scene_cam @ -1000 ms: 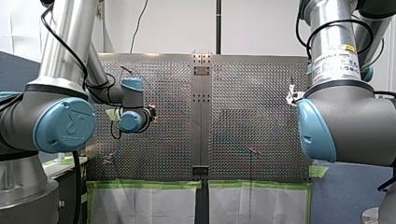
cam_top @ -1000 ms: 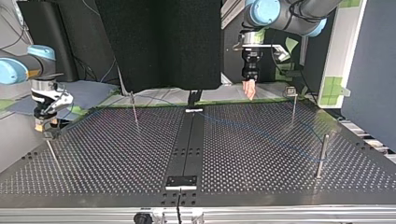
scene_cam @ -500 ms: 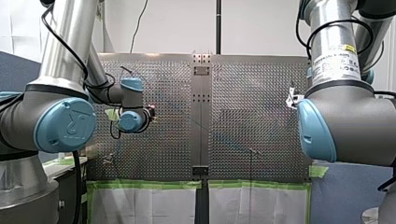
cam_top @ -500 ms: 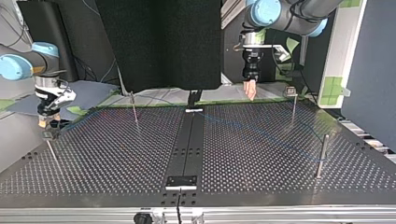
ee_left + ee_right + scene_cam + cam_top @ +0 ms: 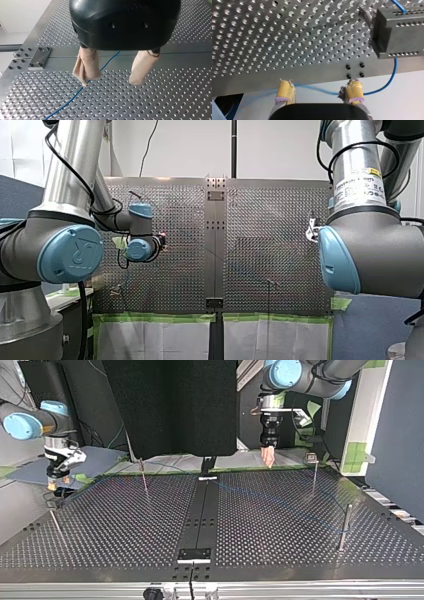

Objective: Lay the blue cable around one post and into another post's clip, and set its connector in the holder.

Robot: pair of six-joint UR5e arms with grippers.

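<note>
Nearest in the top view, a round steel post stands upright at the near right of the perforated metal table, bare and smooth, which suits a line bending around it.

Beyond it, the blue cable lies limp and flat on the holes. It is thin and glossy and runs on a diagonal from that post's side toward the far middle, then on to the far left. I cannot tell whether it wraps the post.

At the far left edge hangs my right gripper. Its frayed yellow pads are spread wide and clamp nothing. The cable stretches across just past their tips, off the table's edge. From there it curls up under a dark grey, blocky holder bolted to the plate. Whether the connector is seated in it is hidden. The gripper's stance suggests it is placed there to tend that loop.

Farthest back, my left gripper hovers over the far middle. It has a rounded black housing and soft beige wrapped pads. The jaws stand well apart and empty. The cable passes beneath, close beside one pad, which looks like a position for taking it up.
</note>
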